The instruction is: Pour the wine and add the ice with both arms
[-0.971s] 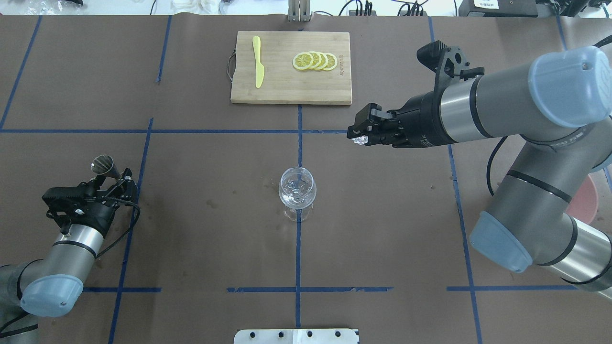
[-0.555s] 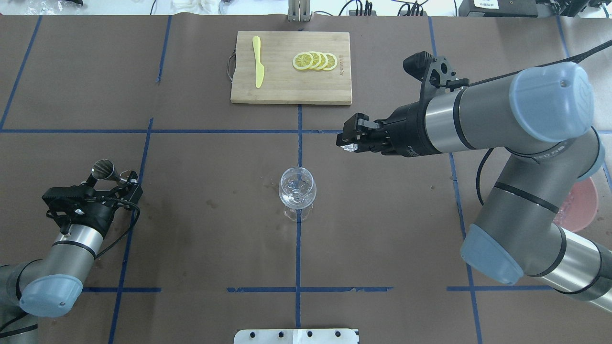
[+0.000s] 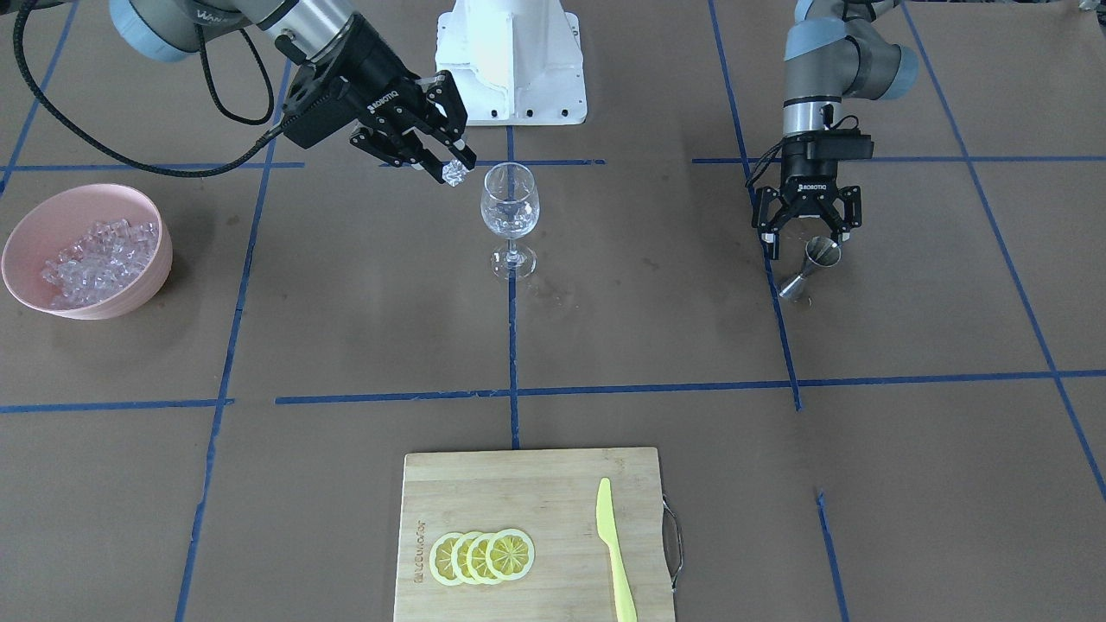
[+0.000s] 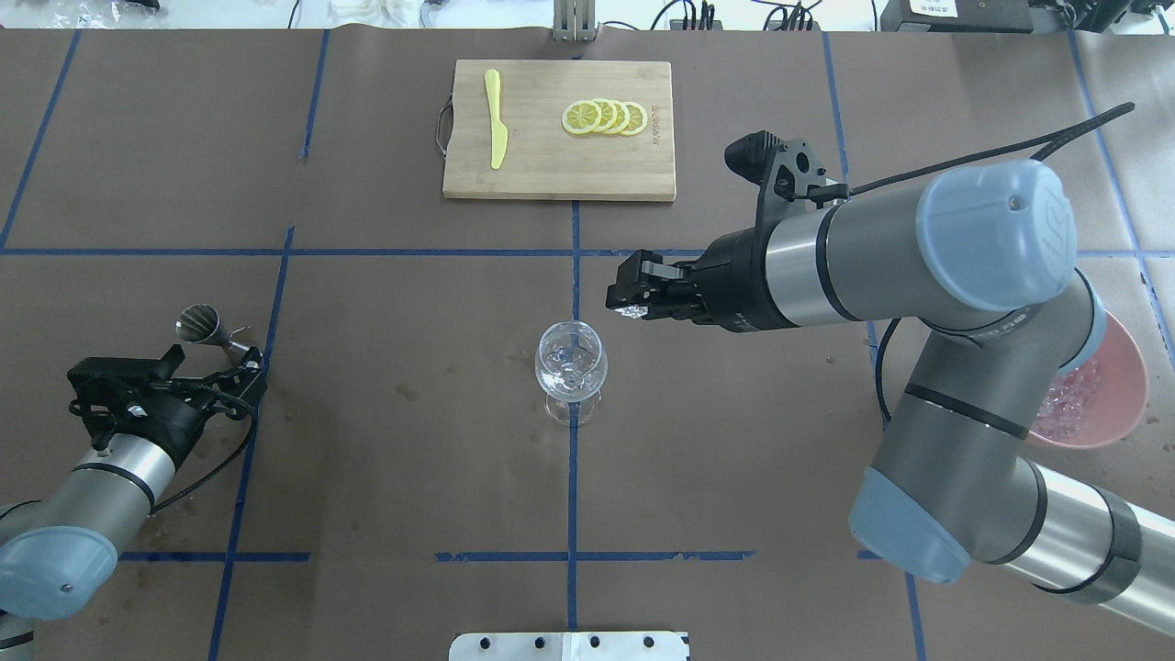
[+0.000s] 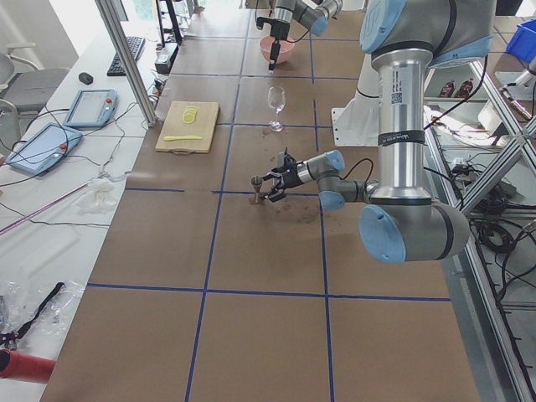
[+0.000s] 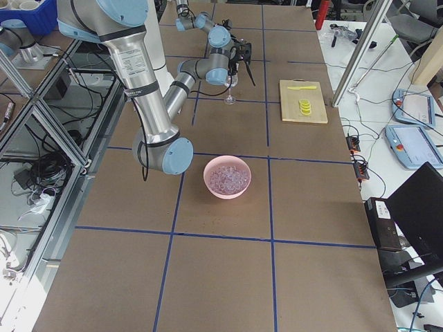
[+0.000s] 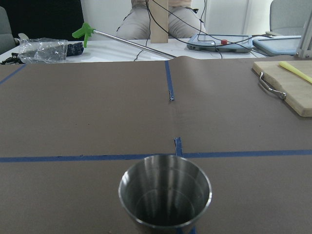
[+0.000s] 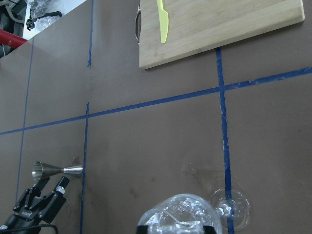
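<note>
Got one ice cube (image 3: 454, 172) pinched in the right tool (image 3: 449, 166), hovering near the wine glass (image 3: 510, 203) rim, apparently not over it yet. Leaving the other ice (image 3: 99, 259) in the pink bowl (image 3: 130, 298). Got the left tool (image 3: 808, 231) spread wide beside the jigger (image 3: 812, 259). Could bounce off the rim onto the worktop, or tip the glass, if dropped early.

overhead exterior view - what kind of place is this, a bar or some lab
Most likely a robotics lab, not a bar: the left arm and right arm reach over a table papered brown and gridded with blue tape, and what look like teach pendants lie on a side bench.
</note>
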Motion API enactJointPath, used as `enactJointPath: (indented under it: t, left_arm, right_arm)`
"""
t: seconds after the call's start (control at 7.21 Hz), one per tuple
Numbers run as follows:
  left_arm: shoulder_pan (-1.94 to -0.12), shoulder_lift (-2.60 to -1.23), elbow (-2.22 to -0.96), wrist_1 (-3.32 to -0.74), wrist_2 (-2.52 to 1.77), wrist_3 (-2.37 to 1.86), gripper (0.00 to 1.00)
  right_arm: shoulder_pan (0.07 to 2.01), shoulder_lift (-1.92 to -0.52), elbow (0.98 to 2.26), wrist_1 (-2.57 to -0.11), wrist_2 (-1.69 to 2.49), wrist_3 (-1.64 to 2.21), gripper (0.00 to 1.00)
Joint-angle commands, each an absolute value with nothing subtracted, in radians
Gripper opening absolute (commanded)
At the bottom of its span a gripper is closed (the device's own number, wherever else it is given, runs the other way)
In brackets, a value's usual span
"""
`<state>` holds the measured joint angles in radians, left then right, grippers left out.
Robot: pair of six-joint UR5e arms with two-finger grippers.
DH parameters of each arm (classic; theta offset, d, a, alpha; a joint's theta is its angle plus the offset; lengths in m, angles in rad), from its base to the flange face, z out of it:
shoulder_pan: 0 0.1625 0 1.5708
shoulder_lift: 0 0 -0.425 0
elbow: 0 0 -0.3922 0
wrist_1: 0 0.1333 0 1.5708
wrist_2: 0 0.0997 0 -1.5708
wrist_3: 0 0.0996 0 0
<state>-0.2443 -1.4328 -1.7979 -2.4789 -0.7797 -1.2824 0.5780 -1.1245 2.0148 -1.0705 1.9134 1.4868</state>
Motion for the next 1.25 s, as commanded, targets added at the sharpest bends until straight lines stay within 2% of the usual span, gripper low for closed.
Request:
enactJointPath:
  t: [0.0,0.69,0.83,0.97,1.11]
  left_arm:
    - [-0.245,-1.399,-1.831,-2.477,-0.821,-1.27,1.0]
    - [-0.247,-1.382,-1.85,-2.476,-0.847,-1.258,1.0]
    - [-0.247,-1.382,-1.85,-2.476,-0.847,-1.258,1.0]
    - [-0.248,-1.382,-1.85,-2.476,-0.847,-1.258,1.0]
    - [-0.25,-1.382,-1.85,-2.476,-0.847,-1.258,1.0]
  right_arm:
    - [0.517,-1.063,1.993,-1.119,1.846,1.486,0.0]
    - [0.477,-1.029,1.962,-1.135,1.784,1.486,0.0]
    - [0.479,-1.029,1.96,-1.135,1.784,1.486,0.15]
    - [0.479,-1.029,1.959,-1.135,1.784,1.485,0.64]
    - [0.479,-1.031,1.959,-1.135,1.781,1.485,1.0]
